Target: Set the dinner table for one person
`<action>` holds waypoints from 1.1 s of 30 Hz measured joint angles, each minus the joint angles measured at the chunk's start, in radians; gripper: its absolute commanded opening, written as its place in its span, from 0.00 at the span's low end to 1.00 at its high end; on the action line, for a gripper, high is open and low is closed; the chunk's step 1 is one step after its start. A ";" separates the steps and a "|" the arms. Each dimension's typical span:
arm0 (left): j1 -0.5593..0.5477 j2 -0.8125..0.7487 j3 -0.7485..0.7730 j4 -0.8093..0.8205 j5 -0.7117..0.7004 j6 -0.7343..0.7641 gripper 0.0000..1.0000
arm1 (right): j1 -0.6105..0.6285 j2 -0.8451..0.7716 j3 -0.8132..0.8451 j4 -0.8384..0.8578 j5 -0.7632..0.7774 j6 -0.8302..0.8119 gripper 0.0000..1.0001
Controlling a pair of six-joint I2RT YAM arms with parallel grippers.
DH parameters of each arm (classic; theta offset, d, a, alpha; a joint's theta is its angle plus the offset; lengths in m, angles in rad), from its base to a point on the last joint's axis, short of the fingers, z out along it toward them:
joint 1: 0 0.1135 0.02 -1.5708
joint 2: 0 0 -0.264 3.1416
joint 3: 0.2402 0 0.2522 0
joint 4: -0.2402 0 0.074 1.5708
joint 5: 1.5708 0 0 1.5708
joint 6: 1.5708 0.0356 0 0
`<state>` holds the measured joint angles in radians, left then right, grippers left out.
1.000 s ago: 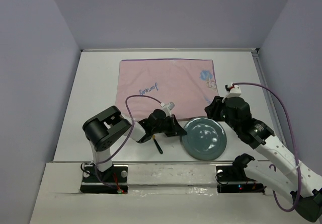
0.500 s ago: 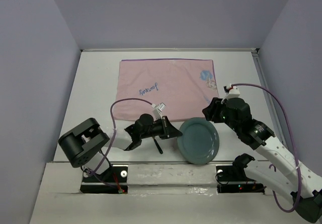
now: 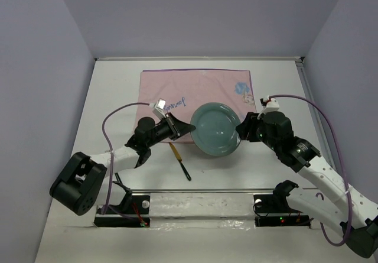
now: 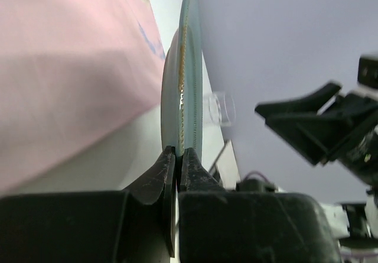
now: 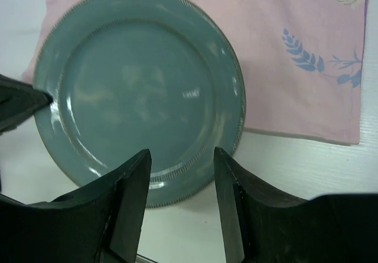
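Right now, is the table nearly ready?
Not yet. The pink cloth lies spread on the dinner table. The left gripper pinches the plate by its rim over the cloth's near edge; the right gripper is open. Left: set the plate down, place the thin utensil.

The white matte table (image 3: 112, 97) carried a pink cloth (image 3: 195, 88), spread flat on its far half with the long edges parallel to the table's far edge. Bare white surface showed around the cloth on every side. The cloth bore blue print: a line of script toward its near left and a small floral motif by its right edge. Just off the cloth's near edge, on bare table, lay a slim utensil (image 3: 180, 162), yellowish at the end nearest the cloth and dark at the other, set at a slant. Whether its tip touched the cloth could not be told. The left wrist view showed a clear glass (image 4: 217, 108) on the white surface beyond the cloth.
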<state>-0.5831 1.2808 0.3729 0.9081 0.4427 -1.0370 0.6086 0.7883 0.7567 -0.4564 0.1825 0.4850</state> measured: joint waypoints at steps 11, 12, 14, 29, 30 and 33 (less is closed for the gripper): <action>0.214 0.232 0.235 0.068 -0.002 -0.003 0.00 | 0.000 0.031 0.021 0.023 -0.004 -0.018 0.53; 0.225 0.254 0.250 0.082 -0.003 -0.007 0.00 | 0.000 0.034 0.021 0.023 -0.006 -0.018 0.53; 0.256 0.318 0.273 0.114 -0.005 -0.016 0.00 | 0.000 0.034 0.021 0.023 -0.007 -0.019 0.53; 0.316 0.607 0.338 0.164 -0.014 -0.036 0.00 | 0.000 0.079 0.006 0.058 -0.027 -0.022 0.53; 0.317 0.611 0.338 0.164 -0.014 -0.033 0.00 | 0.000 0.080 0.001 0.062 -0.029 -0.022 0.53; 0.324 0.622 0.338 0.168 -0.009 -0.035 0.14 | 0.000 0.083 -0.002 0.065 -0.034 -0.022 0.53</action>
<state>-0.2592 1.9030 0.7113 1.0760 0.4335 -1.0718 0.6086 0.8711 0.7544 -0.3916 0.1490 0.4629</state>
